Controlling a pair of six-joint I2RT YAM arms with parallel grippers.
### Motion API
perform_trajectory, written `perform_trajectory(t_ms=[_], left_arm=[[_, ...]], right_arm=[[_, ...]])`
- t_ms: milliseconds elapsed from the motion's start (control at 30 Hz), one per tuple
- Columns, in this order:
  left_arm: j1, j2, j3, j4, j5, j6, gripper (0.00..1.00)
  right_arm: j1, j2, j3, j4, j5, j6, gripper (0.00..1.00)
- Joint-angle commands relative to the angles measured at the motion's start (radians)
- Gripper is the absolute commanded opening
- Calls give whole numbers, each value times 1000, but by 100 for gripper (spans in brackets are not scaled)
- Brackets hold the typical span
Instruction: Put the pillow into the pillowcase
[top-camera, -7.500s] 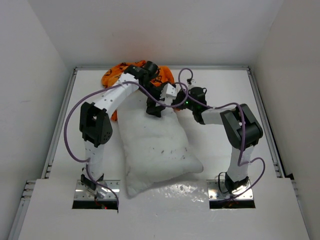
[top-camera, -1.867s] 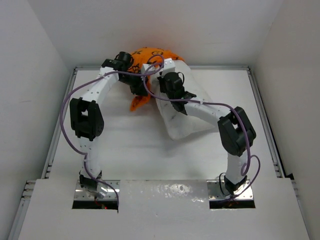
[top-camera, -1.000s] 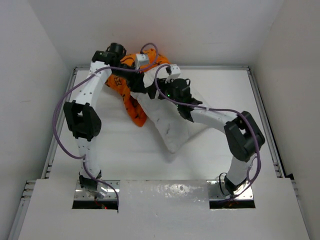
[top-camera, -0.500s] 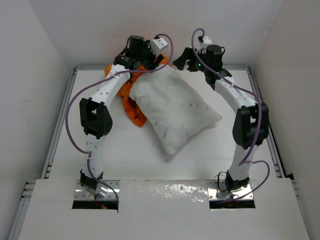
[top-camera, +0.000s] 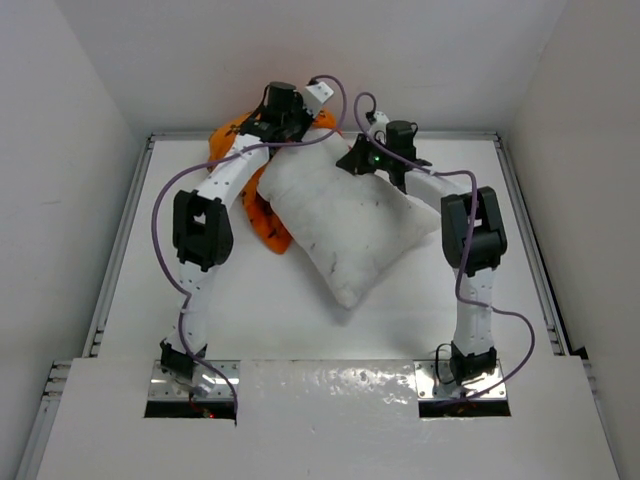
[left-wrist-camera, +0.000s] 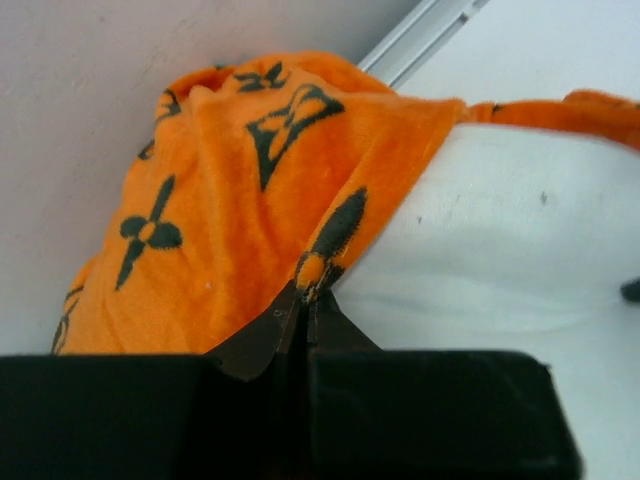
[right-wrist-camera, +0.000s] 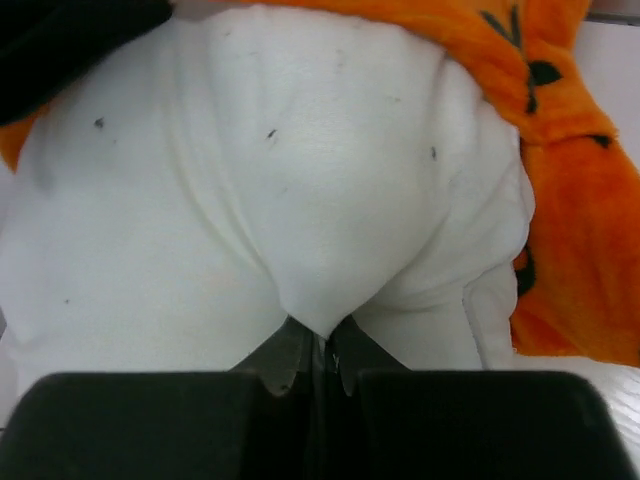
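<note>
The pillow (top-camera: 345, 225) lies on the tabletop (top-camera: 300, 330), its far end barely inside the pillowcase (left-wrist-camera: 210, 210), which bunches just ahead of the left pincer (left-wrist-camera: 305, 300), clamped on the orange hem. The right pincer (right-wrist-camera: 322, 345) is closed, pinching a pillow fold. Stuffing looks barely begun; next, probably draw the hem over the pillow.

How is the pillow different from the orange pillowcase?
The pillow is plain white with tiny dark specks; the pillowcase is orange with dark flower shapes. The pillow is plump and spread out; the pillowcase is limp and bunched at its far end. Both are soft cloth.
</note>
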Motion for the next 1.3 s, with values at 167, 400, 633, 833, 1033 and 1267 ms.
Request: perform_trajectory(t_ms=[167,400,633,833,1033,1267], left_arm=[[-20,-27,300,-150,652,-89,0],[-34,-58,407,-543,954,179,0],[-52,-73,365,-795,1009,320,0],[-66,-84,394,-910,1182,330,0],[-71,-92,214,-891,1106,360,0],[-55,-88,109,-493,694,-6,68]], right_arm=[[199,-236,-222,341,131,-84,0],[216,-431,-384,750,395,-80,0],[216,-436,-407,951,683,-41,0],[216,-355,-408,839,1136,37,0],[215,-281,-350,582,1392,134,0],[215,-364,-552,657,1245,73,80]])
